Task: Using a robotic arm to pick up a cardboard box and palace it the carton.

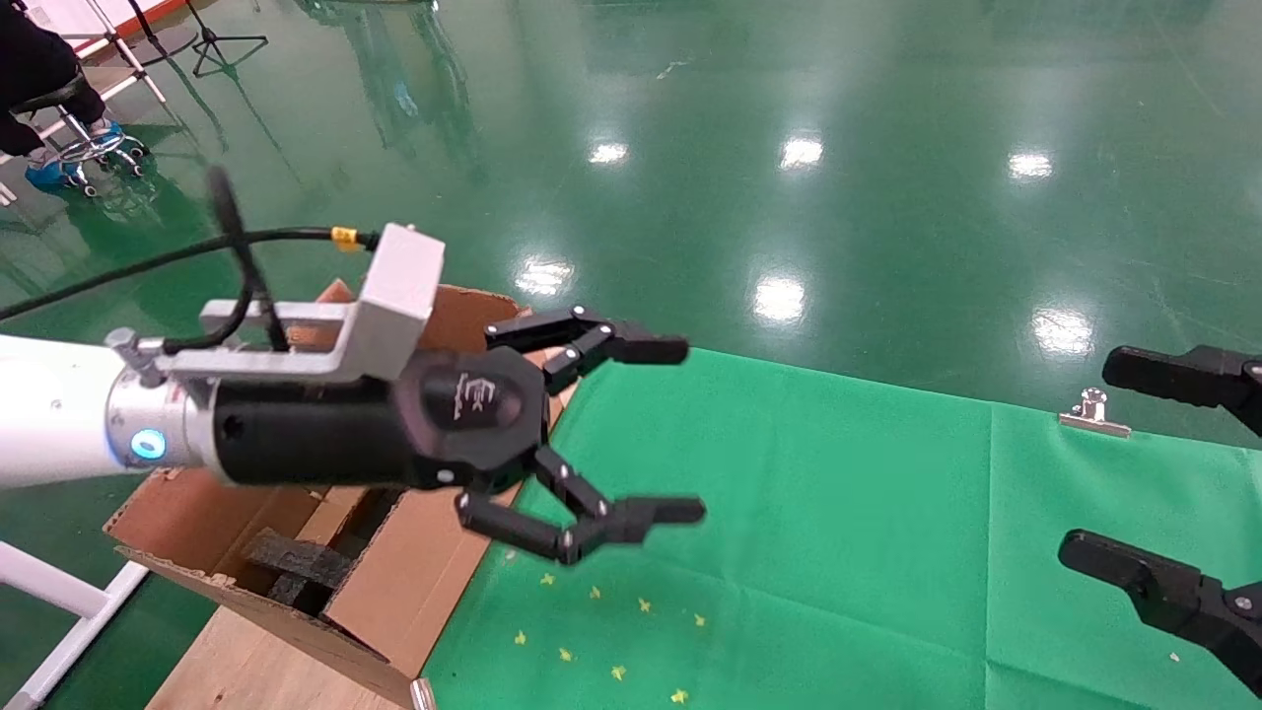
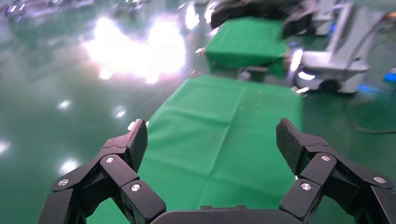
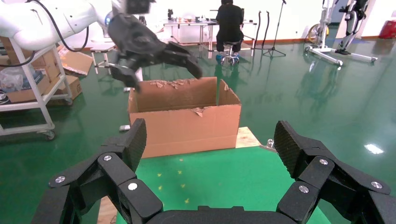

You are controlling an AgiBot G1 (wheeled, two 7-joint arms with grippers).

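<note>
White glossy left robotic arm's black two-finger gripper (image 1: 646, 429): spread wide, empty, poised over the green cloth (image 1: 838, 552) beside the large brown corrugated carton (image 1: 394, 582). Black right gripper (image 1: 1163, 473): spread wide, empty, parked at the cloth's far side. Cardboard box: unseen.

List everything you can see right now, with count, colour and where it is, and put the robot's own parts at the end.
Carton: one, brown, ragged top edges, at the left end of the green cloth, black foam inside.
Green cloth: one, spread over the work surface, small yellow marks near its front.
Metal clip: one, silver, on the cloth's far edge towards the right.
Seated person: one, dark clothes, at a far table beyond the carton.
Cardboard box: none visible in any view.
Left gripper: one, black, on the white arm, open and empty, above the carton's right edge.
Right gripper: one, black, open and empty, at the cloth's right end.
</note>
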